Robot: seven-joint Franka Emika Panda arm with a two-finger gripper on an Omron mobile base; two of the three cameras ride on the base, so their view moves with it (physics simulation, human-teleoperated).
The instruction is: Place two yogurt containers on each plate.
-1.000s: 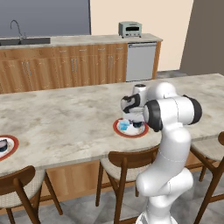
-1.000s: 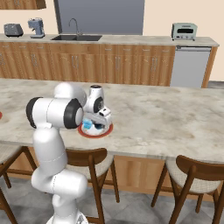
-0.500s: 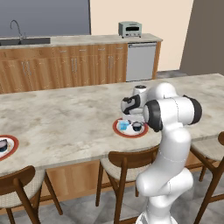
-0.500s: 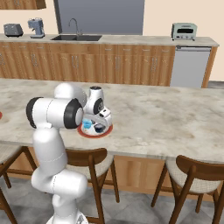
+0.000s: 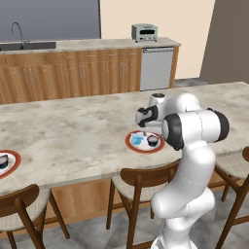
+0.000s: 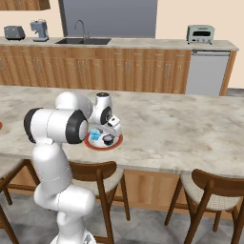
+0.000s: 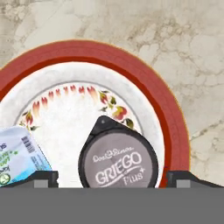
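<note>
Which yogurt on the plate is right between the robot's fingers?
The dark round yogurt cup with GRIEGO on its lid sits between the fingers. The light blue boxy one lies off to the side on the same plate.

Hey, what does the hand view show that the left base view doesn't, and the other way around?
The hand view alone shows the print on the dark yogurt cup, reading GRIEGO Plus, a barcode on the light blue yogurt box, and the plate's floral pattern.

The left base view alone shows a second red-rimmed plate at the counter's far left edge with a dark cup on it, and the sink and toaster oven behind.

Both share the near red-rimmed plate holding those two yogurts.
</note>
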